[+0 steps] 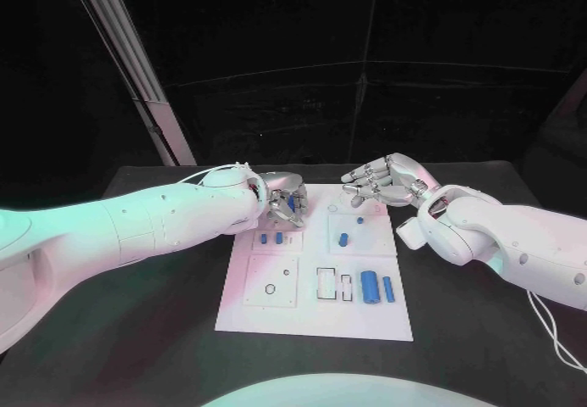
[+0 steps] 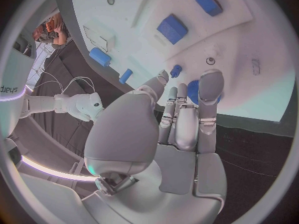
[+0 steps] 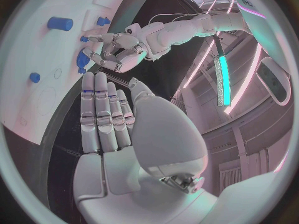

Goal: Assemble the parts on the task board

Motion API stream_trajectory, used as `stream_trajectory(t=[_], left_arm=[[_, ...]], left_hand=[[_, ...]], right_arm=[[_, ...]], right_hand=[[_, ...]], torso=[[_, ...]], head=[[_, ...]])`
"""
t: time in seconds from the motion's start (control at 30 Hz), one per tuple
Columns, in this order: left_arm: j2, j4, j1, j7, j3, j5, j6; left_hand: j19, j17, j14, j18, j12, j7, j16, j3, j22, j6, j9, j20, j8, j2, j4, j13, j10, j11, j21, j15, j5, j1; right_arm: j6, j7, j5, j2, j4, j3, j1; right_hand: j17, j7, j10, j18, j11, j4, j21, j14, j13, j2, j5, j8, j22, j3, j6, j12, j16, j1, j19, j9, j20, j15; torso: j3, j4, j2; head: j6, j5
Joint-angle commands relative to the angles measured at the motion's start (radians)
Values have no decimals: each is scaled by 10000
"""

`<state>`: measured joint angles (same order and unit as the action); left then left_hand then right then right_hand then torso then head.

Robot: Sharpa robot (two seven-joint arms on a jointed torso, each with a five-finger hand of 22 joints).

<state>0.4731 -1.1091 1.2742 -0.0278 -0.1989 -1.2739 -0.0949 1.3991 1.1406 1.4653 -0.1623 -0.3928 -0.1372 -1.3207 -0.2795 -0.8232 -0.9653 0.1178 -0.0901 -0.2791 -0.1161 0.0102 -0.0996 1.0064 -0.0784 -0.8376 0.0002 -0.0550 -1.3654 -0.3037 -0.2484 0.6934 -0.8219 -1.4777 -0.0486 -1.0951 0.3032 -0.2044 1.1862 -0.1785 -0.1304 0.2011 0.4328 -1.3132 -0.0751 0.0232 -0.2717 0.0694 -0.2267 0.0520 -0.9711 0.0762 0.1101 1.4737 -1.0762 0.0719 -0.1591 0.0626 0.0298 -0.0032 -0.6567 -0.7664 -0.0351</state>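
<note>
The table is seen from above by the head view, with the task board (image 1: 315, 318) at frame centre. Each wrist view is taken from close behind its own hand, looking across the board. The board (image 2: 261, 84) (image 3: 37, 104) is shared by all three.

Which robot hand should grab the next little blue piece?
Probably the left hand: it hovers over the task board, fingers beside small blue parts. The right hand is at the far edge.
</note>
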Motion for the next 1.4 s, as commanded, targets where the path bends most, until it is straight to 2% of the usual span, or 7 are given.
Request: stream_trajectory(t=[0.03,0.4,0.87,1.4], left_arm=[[-54,83,5,48,-4,-119,402],[-157,268,-19,91,-44,-119,682],[-264,363,-42,186,-95,-118,917],[-335,458,-92,261,-102,-292,912]], left_hand=[[109,10,190,161,75,-7,-74,-105,-130,-115,-29,10,73,98,-15,57,112,11,-127,-97,18,-26],[189,-134,179,225,250,-3,-41,-185,-493,-261,-116,35,194,90,0,208,305,24,-484,-108,20,82],[243,-206,189,283,464,25,-68,-466,-865,-460,-211,56,324,188,-110,335,545,55,-842,-139,14,-18],[236,-240,208,334,810,55,-175,-1597,-1333,-867,-319,111,478,434,-739,341,1043,125,-1268,-204,15,-546]], right_arm=[[-28,-102,-34,14,-17,-6,-17],[-27,-95,-34,63,0,-6,-17],[-18,-100,-34,86,12,-6,-17],[-20,-109,-34,93,18,-6,-17]], right_hand=[[-15,12,-59,-37,12,-13,-45,10,9,-38,-22,-22,10,57,55,38,-63,-24,-44,16,-60,5],[-15,13,-62,-38,15,-29,-52,7,15,-41,-21,-22,15,72,56,43,-70,-3,-50,17,-57,2],[-16,15,-66,-41,21,-77,-72,-2,33,-56,-25,-21,28,129,56,55,-92,65,-71,18,-48,-6],[-16,14,-67,-40,20,-81,-75,-4,37,-61,-25,-21,30,139,57,57,-96,71,-74,19,-47,-6]], torso=[[-3,3,4],[-1,14,1],[-1,14,-2],[-2,21,7]], head=[[-5,4],[-11,-17],[-29,-5],[-59,-1]])
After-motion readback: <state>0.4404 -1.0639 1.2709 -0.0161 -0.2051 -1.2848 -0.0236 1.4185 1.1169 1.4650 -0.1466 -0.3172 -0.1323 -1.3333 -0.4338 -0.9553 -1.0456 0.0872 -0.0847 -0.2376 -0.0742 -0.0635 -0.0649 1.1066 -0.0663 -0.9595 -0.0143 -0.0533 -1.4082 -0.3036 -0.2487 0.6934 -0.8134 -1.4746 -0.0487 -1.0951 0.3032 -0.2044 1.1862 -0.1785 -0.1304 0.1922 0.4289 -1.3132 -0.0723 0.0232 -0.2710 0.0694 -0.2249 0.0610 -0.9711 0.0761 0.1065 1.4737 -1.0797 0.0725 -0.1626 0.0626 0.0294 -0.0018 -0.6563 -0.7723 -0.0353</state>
